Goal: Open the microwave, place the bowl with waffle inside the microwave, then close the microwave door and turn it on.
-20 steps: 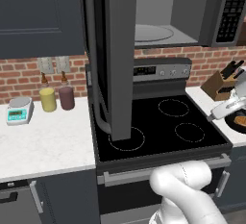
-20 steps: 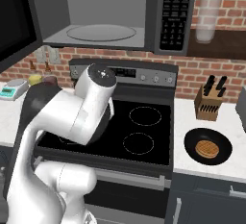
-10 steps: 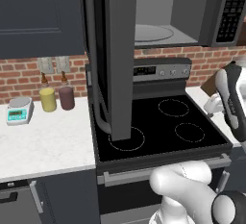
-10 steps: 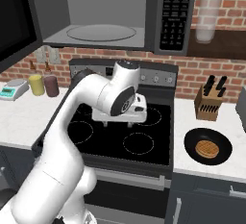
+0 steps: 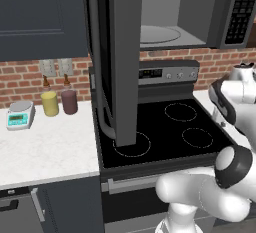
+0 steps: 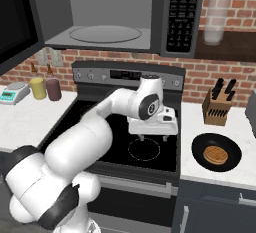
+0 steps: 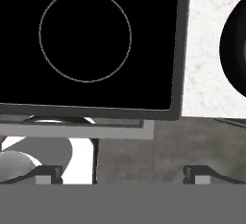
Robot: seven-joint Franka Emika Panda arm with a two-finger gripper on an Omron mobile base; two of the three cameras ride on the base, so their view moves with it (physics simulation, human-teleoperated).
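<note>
Right base view: the bowl with waffle (image 6: pixel 216 152) sits on the counter (image 6: pixel 240 174), beside the knife block (image 6: pixel 218 107). The gripper (image 6: pixel 152 138), fingers spread and empty, hangs over the stove (image 6: pixel 90 122). Left base view: the microwave door (image 5: pixel 116 52) stands open.

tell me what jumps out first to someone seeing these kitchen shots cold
The microwave door hangs wide open over the stove, baring the pale interior of the microwave and its glass turntable. Below it, the white arm reaches across the black cooktop, its open gripper pointing down above the front right burner ring. On the counter to the right, the bowl with waffle sits in front of a knife block.
</note>
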